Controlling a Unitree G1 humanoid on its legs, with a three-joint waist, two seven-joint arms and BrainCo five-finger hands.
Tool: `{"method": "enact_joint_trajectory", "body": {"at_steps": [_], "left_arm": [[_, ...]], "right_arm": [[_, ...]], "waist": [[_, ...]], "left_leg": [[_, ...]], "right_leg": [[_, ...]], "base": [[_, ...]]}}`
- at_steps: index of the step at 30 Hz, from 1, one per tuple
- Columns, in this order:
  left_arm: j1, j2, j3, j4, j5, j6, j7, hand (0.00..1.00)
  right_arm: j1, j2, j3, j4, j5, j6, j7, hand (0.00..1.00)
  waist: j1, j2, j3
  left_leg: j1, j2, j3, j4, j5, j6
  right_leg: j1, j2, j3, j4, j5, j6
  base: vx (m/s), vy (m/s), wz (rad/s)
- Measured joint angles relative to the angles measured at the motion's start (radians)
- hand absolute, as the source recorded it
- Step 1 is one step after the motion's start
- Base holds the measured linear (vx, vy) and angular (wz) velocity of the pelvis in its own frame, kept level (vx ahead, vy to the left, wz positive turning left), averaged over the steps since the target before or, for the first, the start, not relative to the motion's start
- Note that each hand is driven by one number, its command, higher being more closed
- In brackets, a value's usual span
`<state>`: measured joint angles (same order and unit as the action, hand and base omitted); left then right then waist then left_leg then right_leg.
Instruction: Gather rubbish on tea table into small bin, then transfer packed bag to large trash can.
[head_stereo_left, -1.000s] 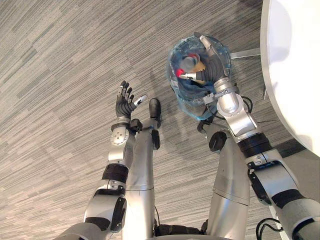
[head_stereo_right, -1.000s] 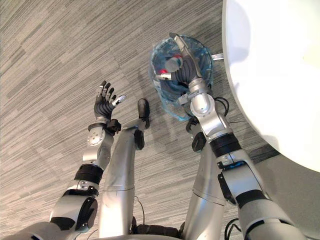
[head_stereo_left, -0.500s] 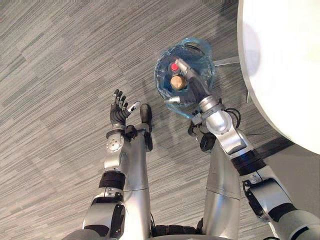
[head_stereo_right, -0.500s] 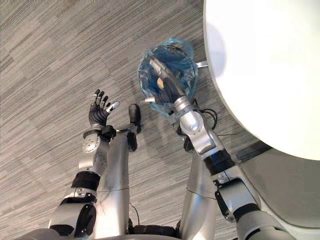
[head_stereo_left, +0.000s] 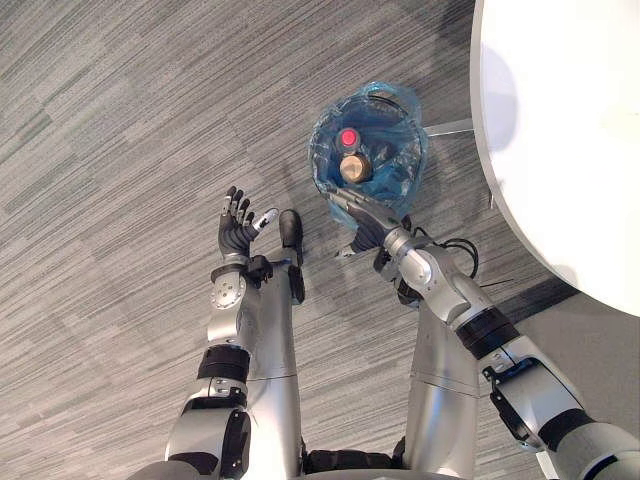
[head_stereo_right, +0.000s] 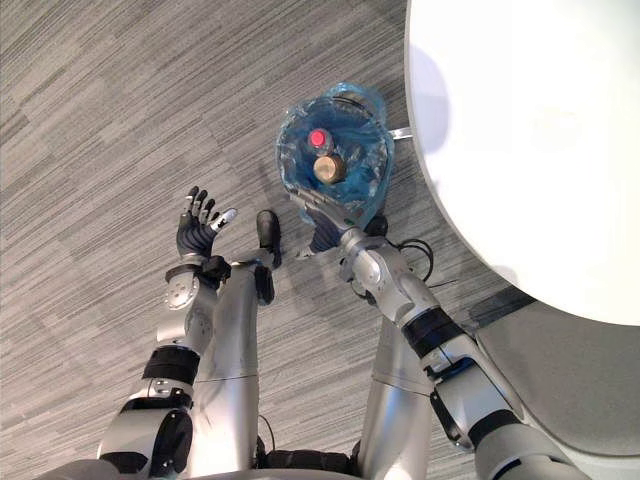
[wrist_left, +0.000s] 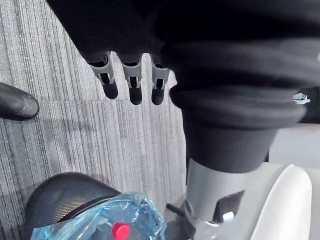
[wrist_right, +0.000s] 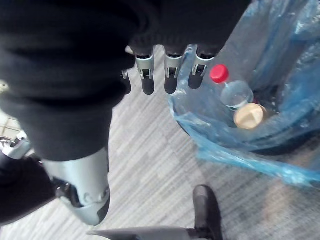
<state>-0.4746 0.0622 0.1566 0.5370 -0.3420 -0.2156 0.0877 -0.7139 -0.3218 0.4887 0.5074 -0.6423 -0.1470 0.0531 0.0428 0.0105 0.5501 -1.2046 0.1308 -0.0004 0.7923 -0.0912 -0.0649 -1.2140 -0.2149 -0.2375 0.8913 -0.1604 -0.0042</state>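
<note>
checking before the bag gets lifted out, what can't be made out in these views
Table: cut off by the eye views' right edge; the rest of its top lies outside the frame.
Small bin: the blue bag, red-capped bottle and tan round item hide anything beneath them.
Tan round item: too small to identify.
Right hand: overlaps the bag's rim in the eye views; contact unclear.

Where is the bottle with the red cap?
In the eye views, the bottle lies inside the blue-bagged bin on the floor, left of the white table, just beyond the right hand.
</note>
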Motion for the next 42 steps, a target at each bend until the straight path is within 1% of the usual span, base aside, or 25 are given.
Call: {"method": "enact_joint_trajectory", "body": {"at_steps": [4,8,11,13,14,16,17,18,21,23,26,28,31,33,34,35,36,37,39,42], "left_arm": [[-0.007,0.001,-0.01,0.015,-0.001,-0.001,0.0,0.0],[-0.012,-0.002,-0.035,0.019,-0.001,-0.002,0.001,0.0],[-0.021,-0.01,-0.037,0.018,-0.002,-0.006,0.002,0.0],[-0.021,-0.016,-0.036,0.019,-0.013,-0.007,0.002,0.0],[-0.021,-0.018,-0.035,0.019,-0.018,-0.007,0.003,0.0],[-0.02,-0.021,-0.036,0.018,-0.022,-0.008,0.004,0.0],[-0.02,-0.021,-0.035,0.018,-0.022,-0.009,0.005,0.0],[-0.019,-0.022,-0.035,0.018,-0.023,-0.009,0.005,0.0],[-0.019,-0.03,-0.035,0.018,-0.04,-0.012,0.005,0.0],[-0.019,-0.039,-0.035,0.018,-0.04,-0.014,0.005,0.0],[-0.018,-0.048,-0.036,0.018,-0.041,-0.016,0.005,0.0],[-0.018,-0.052,-0.036,0.018,-0.042,-0.017,0.006,0.0],[-0.018,-0.061,-0.036,0.017,-0.044,-0.029,0.006,0.0],[-0.018,-0.064,-0.037,0.017,-0.044,-0.029,0.007,0.0],[-0.018,-0.068,-0.037,0.017,-0.044,-0.03,0.007,0.0],[-0.018,-0.07,-0.038,0.017,-0.044,-0.031,0.007,0.0],[-0.018,-0.08,-0.042,0.015,-0.044,-0.033,0.008,0.0],[-0.017,-0.083,-0.044,0.014,-0.044,-0.034,0.008,0.0],[-0.015,-0.088,-0.045,0.014,-0.044,-0.034,0.011,0.0],[-0.015,-0.098,-0.045,0.012,-0.044,-0.036,0.013,0.0]], "right_arm": [[-0.009,0.001,0.0,0.042,-0.037,0.005,0.004,0.0],[-0.034,0.012,0.0,0.1,-0.078,0.037,-0.001,0.0],[-0.044,0.014,-0.007,0.104,-0.118,0.055,-0.034,0.0],[-0.042,0.026,-0.027,0.106,-0.149,0.077,-0.078,0.0],[-0.042,0.031,-0.035,0.106,-0.155,0.081,-0.087,0.0],[-0.045,0.051,-0.066,0.105,-0.175,0.093,-0.135,0.0],[-0.044,0.057,-0.075,0.105,-0.18,0.096,-0.144,0.0],[-0.043,0.069,-0.091,0.105,-0.194,0.112,-0.161,0.0],[-0.041,0.074,-0.107,0.106,-0.207,0.124,-0.181,0.0],[-0.037,0.081,-0.132,0.11,-0.227,0.13,-0.186,0.0],[-0.041,0.08,-0.138,0.155,-0.242,0.139,-0.186,0.0],[-0.04,0.083,-0.138,0.19,-0.263,0.153,-0.185,0.0],[-0.041,0.086,-0.138,0.257,-0.274,0.157,-0.185,0.0],[-0.042,0.087,-0.138,0.267,-0.275,0.158,-0.184,0.0],[-0.044,0.087,-0.138,0.278,-0.285,0.159,-0.184,1.0],[-0.047,0.087,-0.138,0.289,-0.291,0.163,-0.184,1.0],[-0.047,0.083,-0.139,0.304,-0.302,0.172,-0.183,1.0],[-0.049,0.084,-0.139,0.315,-0.303,0.177,-0.182,1.0],[-0.064,0.089,-0.137,0.341,-0.303,0.177,-0.181,1.0],[-0.086,0.086,-0.136,0.376,-0.301,0.178,-0.181,1.0]], "waist": [[0.006,0.0,0.0],[0.011,0.0,0.0],[0.023,0.0,0.0],[0.026,0.0,0.0],[0.027,0.0,0.0],[0.028,0.0,0.0],[0.029,0.0,0.0],[0.028,0.0,0.0],[0.028,0.001,0.0],[0.029,0.001,0.0],[0.029,0.001,0.001],[0.03,0.001,0.001],[0.032,0.002,0.001],[0.035,0.003,0.001],[0.038,0.003,0.001],[0.041,0.004,0.0],[0.052,0.012,0.001],[0.057,0.014,0.0],[0.055,0.017,0.0],[0.06,0.021,0.0]], "left_leg": [[-0.02,0.001,0.001,-0.004,0.002,-0.001],[-0.027,-0.005,-0.002,0.003,0.005,0.002],[-0.041,-0.004,-0.006,0.008,0.005,0.003],[-0.048,-0.007,-0.012,0.011,0.005,0.002],[-0.049,-0.007,-0.012,0.012,0.004,0.002],[-0.054,-0.008,-0.01,0.012,0.002,-0.002],[-0.055,-0.008,-0.01,0.012,0.002,-0.002],[-0.055,-0.008,-0.01,0.01,0.002,-0.003],[-0.055,-0.008,-0.009,0.008,0.002,-0.002],[-0.055,-0.008,-0.009,0.008,0.002,-0.002],[-0.054,-0.008,-0.01,0.007,0.005,0.002],[-0.054,-0.008,-0.01,0.006,0.005,0.003],[-0.055,-0.01,-0.01,0.004,0.005,0.002],[-0.055,-0.011,-0.009,0.001,0.006,0.001],[-0.056,-0.011,-0.009,-0.001,0.006,0.0],[-0.056,-0.012,-0.01,-0.002,0.007,-0.001],[-0.057,-0.013,-0.011,-0.007,0.01,-0.004],[-0.057,-0.015,-0.012,-0.01,0.011,-0.005],[-0.06,-0.022,-0.019,-0.01,0.012,-0.008],[-0.066,-0.026,-0.025,-0.007,0.013,-0.009]], "right_leg": [[-0.018,-0.005,-0.007,0.002,-0.002,-0.004],[-0.026,-0.014,-0.009,0.017,-0.012,-0.016],[-0.037,-0.014,-0.011,0.021,-0.014,-0.016],[-0.04,-0.016,-0.015,0.024,-0.015,-0.016],[-0.041,-0.017,-0.015,0.025,-0.015,-0.016],[-0.048,-0.018,-0.013,0.027,-0.015,-0.016],[-0.049,-0.018,-0.013,0.027,-0.015,-0.016],[-0.051,-0.018,-0.013,0.027,-0.015,-0.016],[-0.051,-0.017,-0.013,0.027,-0.015,-0.017],[-0.052,-0.017,-0.013,0.027,-0.016,-0.018],[-0.052,-0.018,-0.013,0.027,-0.017,-0.019],[-0.052,-0.018,-0.013,0.028,-0.018,-0.021],[-0.055,-0.021,-0.013,0.032,-0.021,-0.023],[-0.057,-0.022,-0.013,0.032,-0.022,-0.025],[-0.059,-0.022,-0.013,0.033,-0.022,-0.026],[-0.06,-0.022,-0.013,0.033,-0.023,-0.026],[-0.06,-0.024,-0.016,0.033,-0.024,-0.028],[-0.062,-0.026,-0.018,0.035,-0.027,-0.031],[-0.064,-0.032,-0.02,0.045,-0.035,-0.029],[-0.066,-0.038,-0.028,0.053,-0.044,-0.027]], "base": [[0.01,0.0,0.06],[0.01,0.001,0.07],[0.0,0.0,0.0],[-0.02,0.018,0.05],[-0.02,0.018,0.04],[0.0,0.0,0.0],[0.0,0.0,0.0],[0.0,0.0,0.0],[0.0,0.0,0.0],[0.0,0.0,0.0],[0.0,0.0,0.0],[0.0,0.0,0.0],[-0.01,0.004,0.01],[0.0,0.0,0.0],[0.0,0.0,0.0],[-0.02,0.005,0.05],[-0.01,0.003,0.07],[-0.01,0.003,0.09],[-0.01,0.003,0.14],[-0.01,0.006,0.11]]}}
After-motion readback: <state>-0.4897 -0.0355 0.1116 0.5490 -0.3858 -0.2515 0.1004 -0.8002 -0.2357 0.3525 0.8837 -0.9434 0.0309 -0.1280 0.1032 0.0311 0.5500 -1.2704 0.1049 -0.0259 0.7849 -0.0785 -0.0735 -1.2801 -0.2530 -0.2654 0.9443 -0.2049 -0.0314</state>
